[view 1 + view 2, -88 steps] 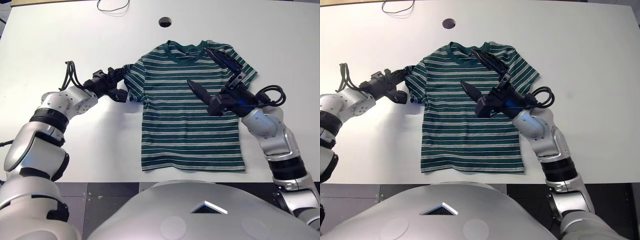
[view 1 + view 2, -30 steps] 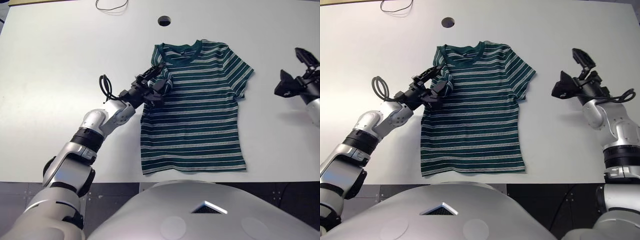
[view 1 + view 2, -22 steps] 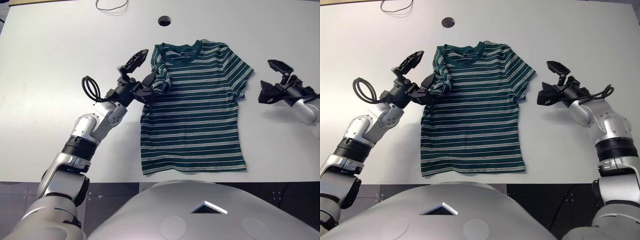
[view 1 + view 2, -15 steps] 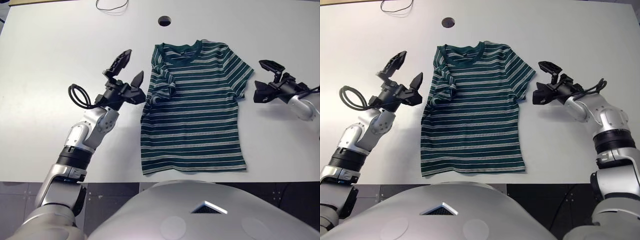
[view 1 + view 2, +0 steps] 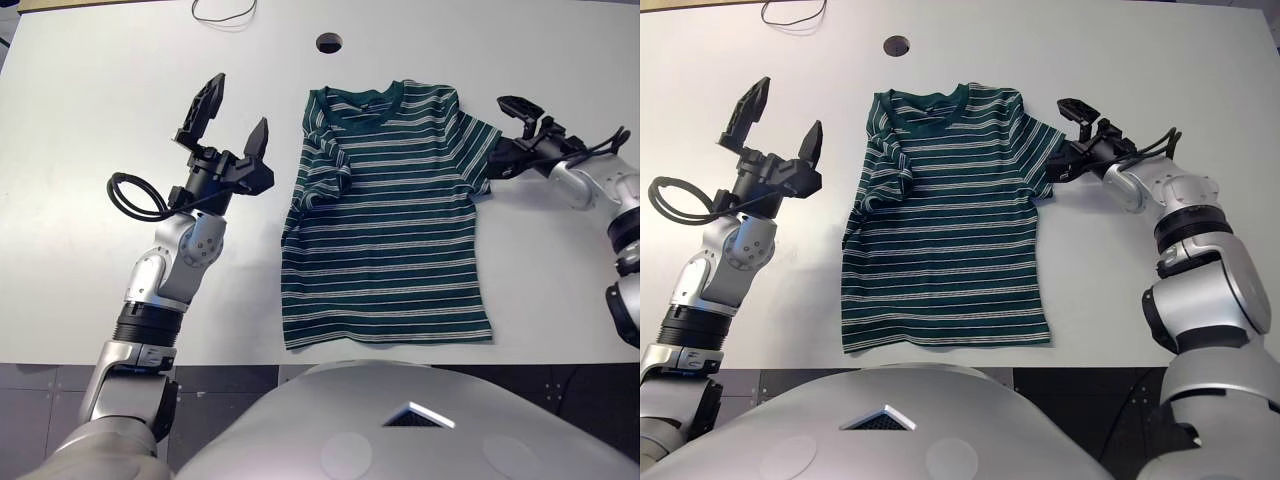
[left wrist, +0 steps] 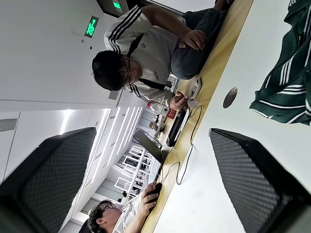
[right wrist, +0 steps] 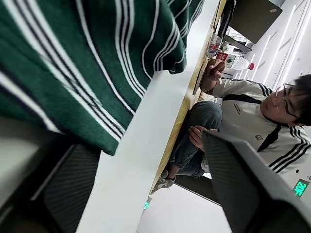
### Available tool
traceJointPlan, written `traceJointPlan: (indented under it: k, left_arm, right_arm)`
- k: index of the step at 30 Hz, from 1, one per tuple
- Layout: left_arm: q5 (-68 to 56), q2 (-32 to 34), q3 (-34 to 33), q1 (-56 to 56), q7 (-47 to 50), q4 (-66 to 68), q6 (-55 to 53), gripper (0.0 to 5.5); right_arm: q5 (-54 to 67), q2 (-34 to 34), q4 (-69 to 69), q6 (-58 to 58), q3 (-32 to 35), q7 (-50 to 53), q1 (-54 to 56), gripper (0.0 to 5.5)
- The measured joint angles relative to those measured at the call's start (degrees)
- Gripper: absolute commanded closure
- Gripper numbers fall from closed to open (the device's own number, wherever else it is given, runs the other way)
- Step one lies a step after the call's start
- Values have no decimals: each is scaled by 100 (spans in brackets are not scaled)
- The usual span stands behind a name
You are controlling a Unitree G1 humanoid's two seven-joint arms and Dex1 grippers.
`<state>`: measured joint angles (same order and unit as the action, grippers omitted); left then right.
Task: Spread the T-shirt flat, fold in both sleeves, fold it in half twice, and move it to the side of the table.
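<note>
T-shirt (image 5: 385, 215) left sleeve (image 5: 325, 168) now folded; left fingers (image 5: 205, 100) withdrawn, wide (right fingers (image 5: 520, 105), wide, reached right sleeve (image 5: 478, 148)).

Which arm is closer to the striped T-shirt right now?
The right. The right gripper is at the T-shirt's unfolded sleeve, with its open fingers on either side of the hem. The left gripper is raised and open off the shirt's other side, clear of the cloth.
</note>
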<state>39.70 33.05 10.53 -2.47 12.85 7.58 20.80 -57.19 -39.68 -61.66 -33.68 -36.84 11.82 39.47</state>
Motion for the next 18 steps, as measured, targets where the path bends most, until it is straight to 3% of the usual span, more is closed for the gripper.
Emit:
traceJointPlan:
  k: [12,16,18]
  left_arm:
    - [4,-108,-7,-4,121,120,14,118]
    - [19,-128,2,-5,123,120,29,118]
    - [23,-130,2,-4,125,120,36,118]
  right_arm:
    - [19,-51,-148,-320,-250,63,-2,465]
    - [119,-30,-274,-233,-244,173,49,532]
    - [134,-15,-336,-195,-243,219,91,538]
